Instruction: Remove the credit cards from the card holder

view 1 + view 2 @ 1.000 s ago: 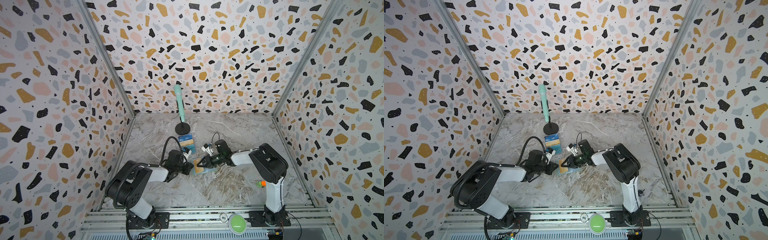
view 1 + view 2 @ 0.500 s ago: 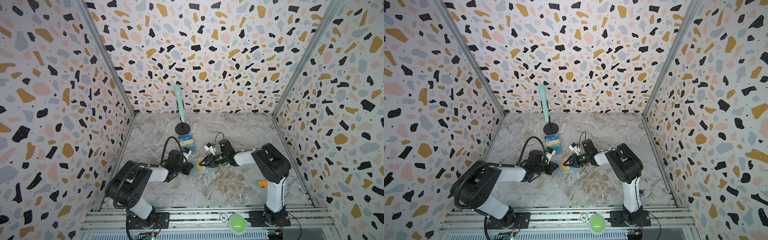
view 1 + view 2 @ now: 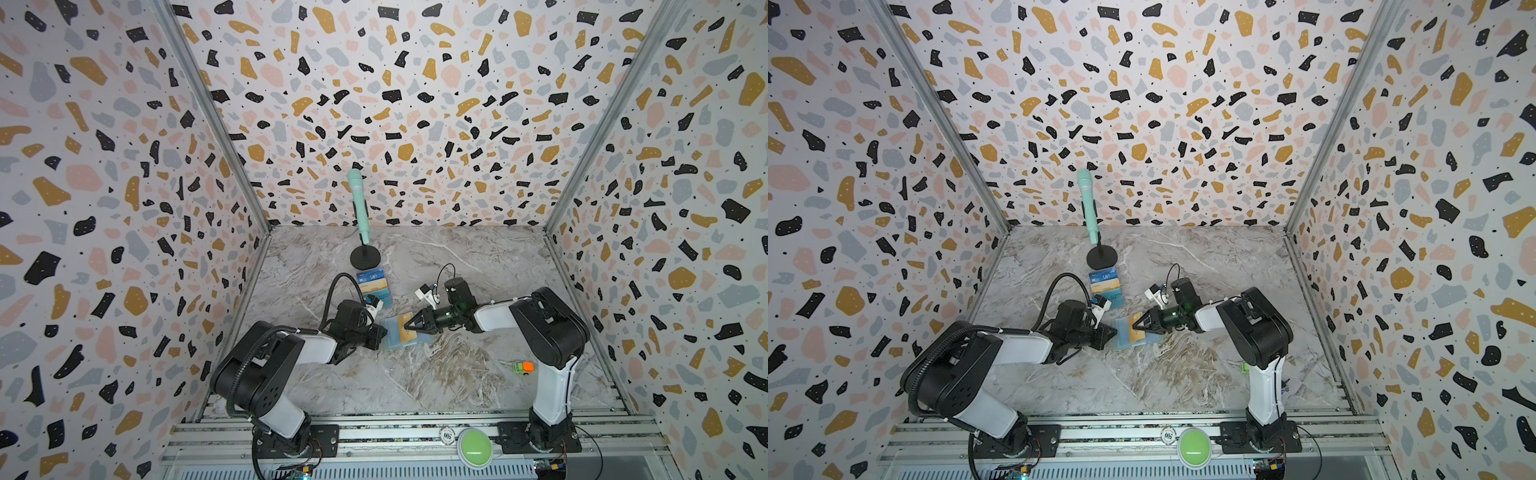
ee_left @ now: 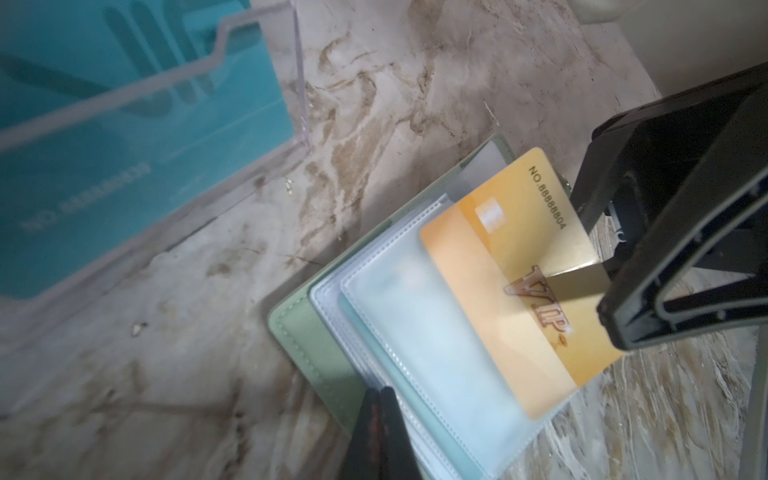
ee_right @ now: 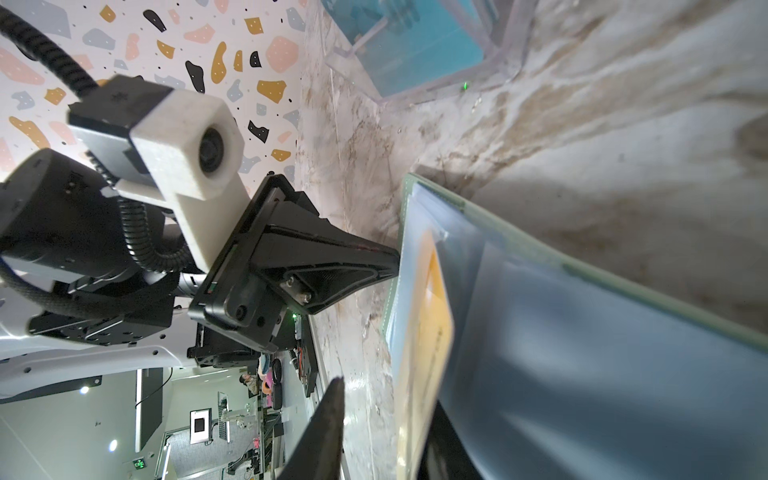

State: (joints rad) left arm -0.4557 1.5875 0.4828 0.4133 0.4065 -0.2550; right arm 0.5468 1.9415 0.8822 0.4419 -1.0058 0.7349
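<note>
The holder (image 3: 399,338) lay open on the counter (image 3: 436,374) between the arms; the shut left end effector (image 4: 380,415) pressed on its green cover; the right end effector (image 3: 410,326) stood part open astride the gold card (image 4: 511,266), which was half out of its sleeve. Closing off the edge could let the card slip, or drag the holder out from under the left tip. Only the right wrist view showed a gap between one finger (image 5: 328,419) and the card; only the left wrist view showed how much of the card sat sleeved.

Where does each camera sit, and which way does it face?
Top views: overhead, looking down on the table, left arm, right arm, card holder.
Left wrist: on the left arm, over the holder; left end effector shut, right end effector opposite.
Right wrist: on the right arm, facing the left arm; own fingers flank the gold card.
Shared: both wrist views show that card.
</note>
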